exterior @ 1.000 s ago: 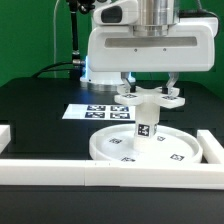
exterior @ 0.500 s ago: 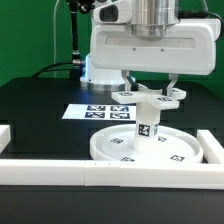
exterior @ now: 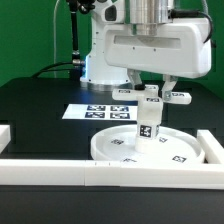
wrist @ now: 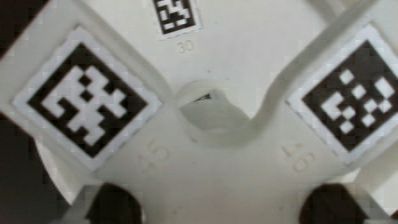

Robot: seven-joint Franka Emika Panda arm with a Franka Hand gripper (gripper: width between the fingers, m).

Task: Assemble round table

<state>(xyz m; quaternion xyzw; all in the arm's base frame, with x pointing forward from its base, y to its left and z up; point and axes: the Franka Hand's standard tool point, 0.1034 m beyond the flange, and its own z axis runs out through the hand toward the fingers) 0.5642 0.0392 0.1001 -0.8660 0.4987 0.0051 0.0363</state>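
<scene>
Exterior view is showing the rimmed disc (exterior: 148, 148) lying at lower centre, the short leg (exterior: 147, 124) standing upright on its hub, and the cross-shaped foot (exterior: 151, 95) sitting atop the leg beneath the gripper (exterior: 150, 84). Wrist view is filling with the foot's (wrist: 199, 125) tagged white arms. The fingers are gripping the foot.

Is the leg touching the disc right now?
Touching. In the exterior view the leg stands upright in the middle of the disc, its base on the disc with no gap visible.
</scene>
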